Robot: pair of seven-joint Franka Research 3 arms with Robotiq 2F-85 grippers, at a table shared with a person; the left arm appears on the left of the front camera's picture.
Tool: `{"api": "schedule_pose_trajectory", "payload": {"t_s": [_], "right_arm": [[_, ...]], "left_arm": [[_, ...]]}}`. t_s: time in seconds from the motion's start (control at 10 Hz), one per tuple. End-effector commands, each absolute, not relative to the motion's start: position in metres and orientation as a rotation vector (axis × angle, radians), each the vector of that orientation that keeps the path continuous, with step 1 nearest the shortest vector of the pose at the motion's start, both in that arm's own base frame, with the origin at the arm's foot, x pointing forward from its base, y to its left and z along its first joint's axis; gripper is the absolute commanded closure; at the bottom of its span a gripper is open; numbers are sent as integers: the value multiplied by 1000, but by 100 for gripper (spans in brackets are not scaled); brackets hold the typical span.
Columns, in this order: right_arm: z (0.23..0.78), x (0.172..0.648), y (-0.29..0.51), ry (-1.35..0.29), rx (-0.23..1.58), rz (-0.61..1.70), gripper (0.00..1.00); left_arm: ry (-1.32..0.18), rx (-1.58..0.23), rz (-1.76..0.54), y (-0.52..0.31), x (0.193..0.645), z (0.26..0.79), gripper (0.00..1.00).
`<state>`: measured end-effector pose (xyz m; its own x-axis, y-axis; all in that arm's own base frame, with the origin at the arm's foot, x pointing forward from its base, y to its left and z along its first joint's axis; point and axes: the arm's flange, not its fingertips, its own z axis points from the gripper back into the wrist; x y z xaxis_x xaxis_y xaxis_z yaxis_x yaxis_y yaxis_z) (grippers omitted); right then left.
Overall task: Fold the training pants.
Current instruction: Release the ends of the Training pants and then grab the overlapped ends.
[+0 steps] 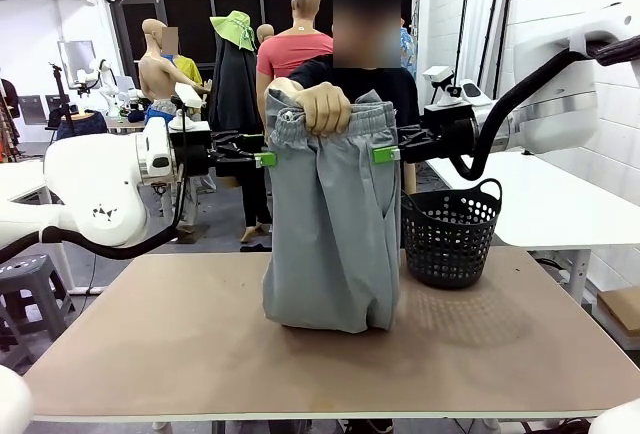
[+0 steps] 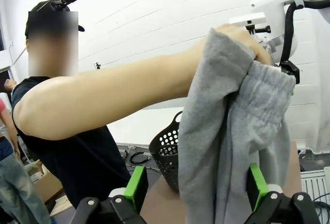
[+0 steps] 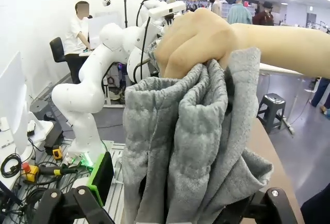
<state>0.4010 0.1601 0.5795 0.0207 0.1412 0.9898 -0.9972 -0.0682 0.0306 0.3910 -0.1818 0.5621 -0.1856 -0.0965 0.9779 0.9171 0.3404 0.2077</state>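
Note:
A person's hand (image 1: 324, 107) holds the light grey training pants (image 1: 330, 244) up by the bunched waistband, and their lower end rests crumpled on the table (image 1: 180, 344). My left gripper (image 1: 265, 159) is at the pants' left edge just below the waistband, and my right gripper (image 1: 386, 154) is at the right edge. In the left wrist view the grey cloth (image 2: 232, 146) hangs between the wide-apart green pads (image 2: 135, 185) of the left gripper (image 2: 196, 188). In the right wrist view the pants (image 3: 185, 146) fill the gap of the open right gripper (image 3: 185, 195), under the person's fist (image 3: 193, 43).
A black mesh basket (image 1: 450, 234) stands on the table just right of the pants. The person stands at the far edge behind the pants. Bare tabletop lies to the left and in front. A white table (image 1: 560, 204) stands at the right.

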Motion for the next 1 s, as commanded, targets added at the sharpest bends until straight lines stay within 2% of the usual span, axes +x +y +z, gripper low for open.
{"api": "schedule_pose_trajectory", "payload": {"t_s": [0.0,0.3,0.9], "right_arm": [[575,396,164,-1045,1154,1327,0],[572,392,168,-1034,1167,1315,0],[554,394,177,-1070,1157,1207,0]], "left_arm": [[-1437,-837,-1124,-190,388,565,0],[-1372,-910,-1159,-206,388,567,0],[-1249,-923,-1180,-219,391,564,0]]}}
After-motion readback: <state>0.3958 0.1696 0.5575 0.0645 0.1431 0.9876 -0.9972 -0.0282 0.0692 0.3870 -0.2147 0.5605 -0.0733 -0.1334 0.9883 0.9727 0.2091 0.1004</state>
